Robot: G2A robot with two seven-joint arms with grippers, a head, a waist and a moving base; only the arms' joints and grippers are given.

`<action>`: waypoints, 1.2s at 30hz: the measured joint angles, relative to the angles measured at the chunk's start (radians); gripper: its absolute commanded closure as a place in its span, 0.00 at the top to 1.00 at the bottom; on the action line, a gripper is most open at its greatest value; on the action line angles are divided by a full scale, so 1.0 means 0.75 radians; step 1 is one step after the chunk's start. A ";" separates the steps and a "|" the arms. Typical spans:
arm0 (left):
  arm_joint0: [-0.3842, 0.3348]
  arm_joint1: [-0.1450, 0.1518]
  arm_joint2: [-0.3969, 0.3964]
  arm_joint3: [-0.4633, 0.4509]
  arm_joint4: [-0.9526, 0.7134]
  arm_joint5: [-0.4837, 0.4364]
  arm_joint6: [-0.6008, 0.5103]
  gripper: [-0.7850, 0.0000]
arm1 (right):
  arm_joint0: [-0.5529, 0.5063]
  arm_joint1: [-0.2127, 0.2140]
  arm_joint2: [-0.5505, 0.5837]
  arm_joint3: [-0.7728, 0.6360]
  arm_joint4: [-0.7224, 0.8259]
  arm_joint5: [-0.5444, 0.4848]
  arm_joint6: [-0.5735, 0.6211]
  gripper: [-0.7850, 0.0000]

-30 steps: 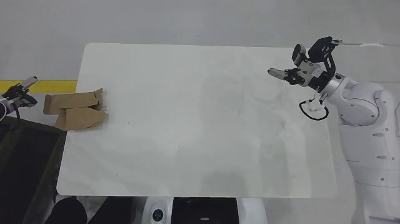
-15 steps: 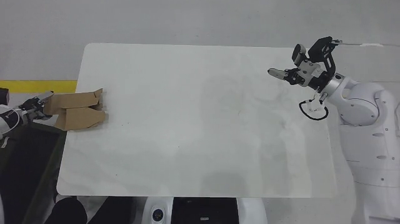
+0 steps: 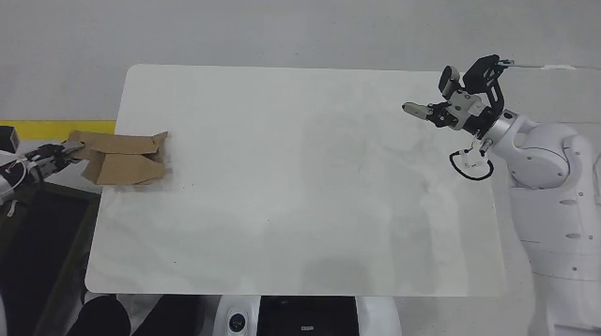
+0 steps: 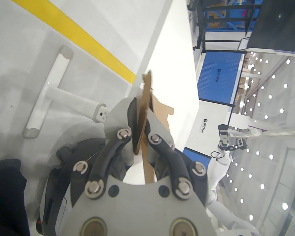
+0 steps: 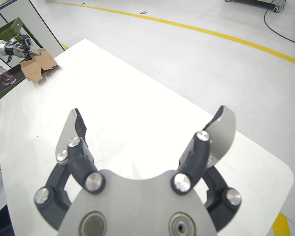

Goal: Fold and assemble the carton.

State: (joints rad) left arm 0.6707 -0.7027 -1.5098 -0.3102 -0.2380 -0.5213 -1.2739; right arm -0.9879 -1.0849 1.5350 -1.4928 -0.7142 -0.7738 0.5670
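Observation:
A flattened brown carton (image 3: pixel 120 158) lies at the table's left edge, partly overhanging it. My left gripper (image 3: pixel 68 152) is shut on the carton's outer flap (image 4: pixel 143 114), which runs edge-on between its two fingers. In the right wrist view the same carton (image 5: pixel 38 66) shows far off, with the left gripper (image 5: pixel 32 53) pinching its flap. My right gripper (image 3: pixel 418 109) hangs open above the table's far right part, nothing between its fingers (image 5: pixel 77 124).
The white table (image 3: pixel 300 186) is bare apart from the carton. A dark green bin (image 5: pixel 5 84) holding a pink bottle (image 5: pixel 2 74) stands beside the table's left edge. Grey floor with a yellow line (image 3: pixel 56 128) surrounds the table.
My left gripper came in from off the table's left edge and closed on the carton's flap. The carton shifted right and turned a little. The right arm has stayed put.

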 measured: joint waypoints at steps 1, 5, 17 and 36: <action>-0.001 -0.001 -0.007 -0.008 -0.025 -0.006 -0.018 0.00 | 0.000 0.000 0.000 0.000 0.000 0.000 0.000 1.00; 0.004 -0.005 -0.034 -0.102 -0.153 0.021 -0.055 0.00 | 0.000 0.000 0.000 0.000 0.000 0.000 0.000 1.00; -0.052 -0.066 0.054 -0.437 -0.396 0.037 -0.070 0.00 | 0.000 0.000 0.000 0.000 0.000 0.000 0.000 1.00; -0.342 -0.332 0.671 -0.668 -0.430 -0.033 0.000 0.00 | 0.000 0.000 0.000 0.000 0.000 0.000 0.000 1.00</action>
State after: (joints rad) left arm 0.4142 -0.9519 -1.0063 -0.8110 -0.5601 -0.5463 -1.2740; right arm -0.9879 -1.0849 1.5350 -1.4928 -0.7142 -0.7738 0.5670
